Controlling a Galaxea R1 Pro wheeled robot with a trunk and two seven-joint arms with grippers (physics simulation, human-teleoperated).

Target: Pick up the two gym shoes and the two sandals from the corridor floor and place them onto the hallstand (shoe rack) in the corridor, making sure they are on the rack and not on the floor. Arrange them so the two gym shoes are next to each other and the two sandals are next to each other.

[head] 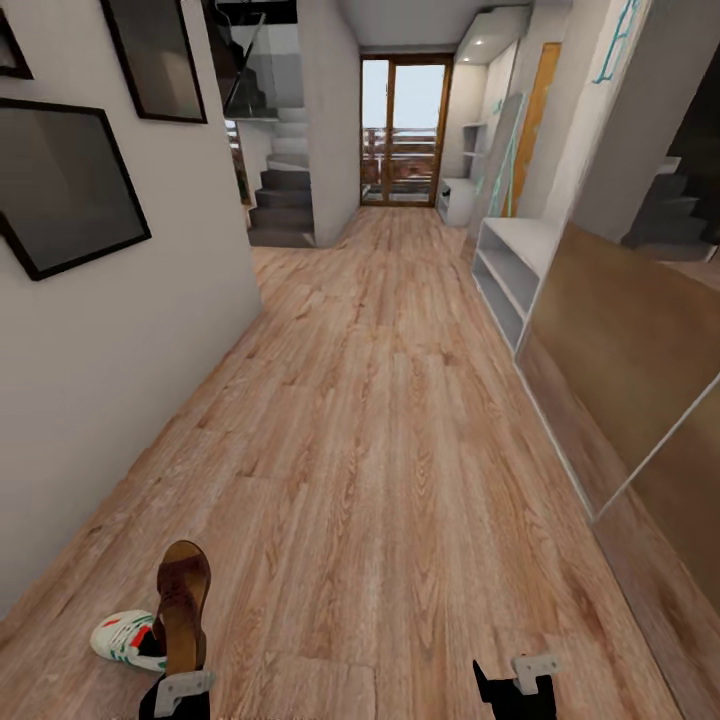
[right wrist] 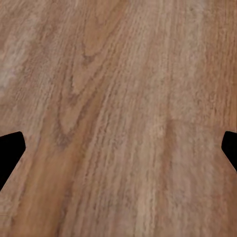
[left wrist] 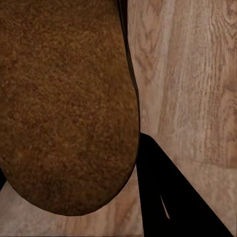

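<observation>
**Sandal in the left gripper, corridor ahead**

Down at the near edge of the head view, the left gripper holds a brown sandal, toe pointing away along the floor. Its wrist camera sees the sandal's suede-like sole close up, with one dark finger beside it. A white gym shoe with green and red marks lies on the planks just left of the sandal, partly behind it. The right gripper carries nothing; its finger tips sit far apart over bare wood. Further along the right wall stands a pale grey rack with open shelves, well away from both shoes.
</observation>
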